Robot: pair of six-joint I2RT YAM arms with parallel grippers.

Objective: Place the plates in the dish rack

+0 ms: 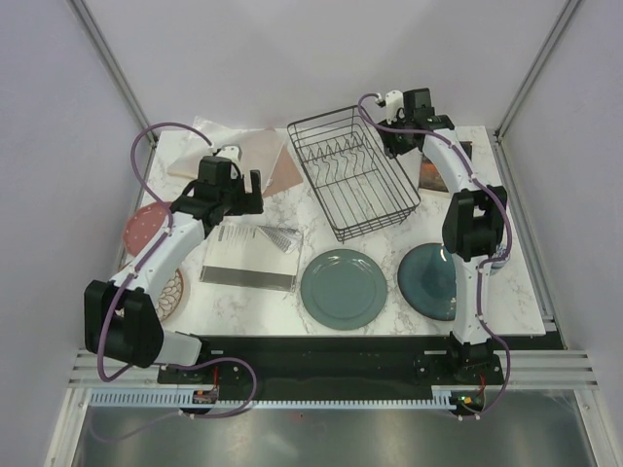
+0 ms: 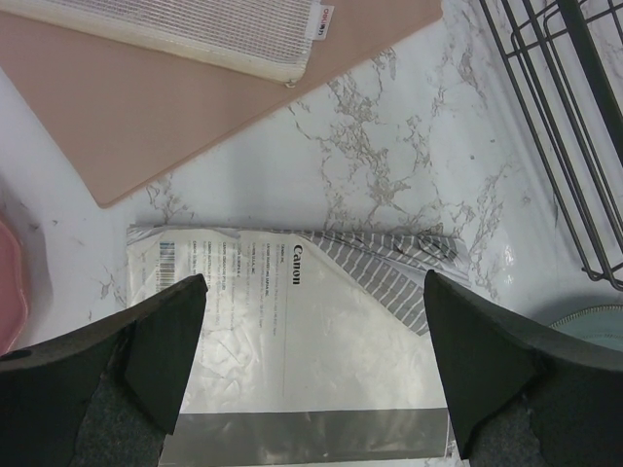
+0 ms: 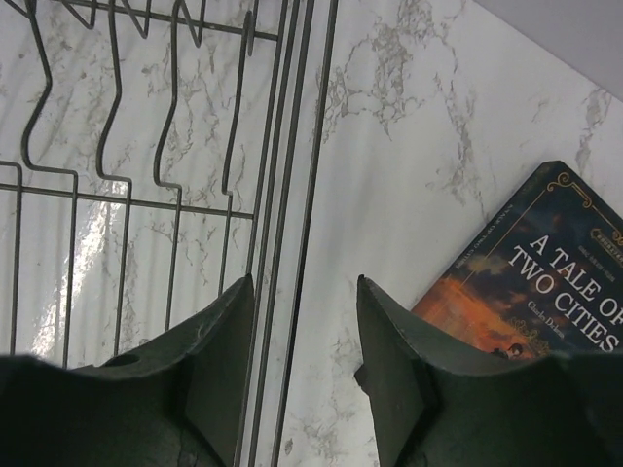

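Note:
The black wire dish rack (image 1: 352,173) stands at the back middle with nothing in it. A teal-green plate (image 1: 343,288) and a dark blue plate (image 1: 428,280) lie flat at the front. A reddish-pink speckled plate (image 1: 144,226) and a whitish patterned plate (image 1: 173,292) lie at the left edge, partly under the left arm. My right gripper (image 3: 304,282) hangs over the rack's far right side, jaws apart, with the rim wires (image 3: 292,195) between them but not pinched. My left gripper (image 2: 313,277) is wide open above a silver plastic bag (image 2: 321,360), holding nothing.
A pinkish-brown sheet (image 2: 146,107) with a mesh pouch (image 2: 214,29) on it lies at the back left. A book (image 3: 545,272) lies just right of the rack. The silver bag lies between the left plates and the teal plate. Grey walls enclose the table.

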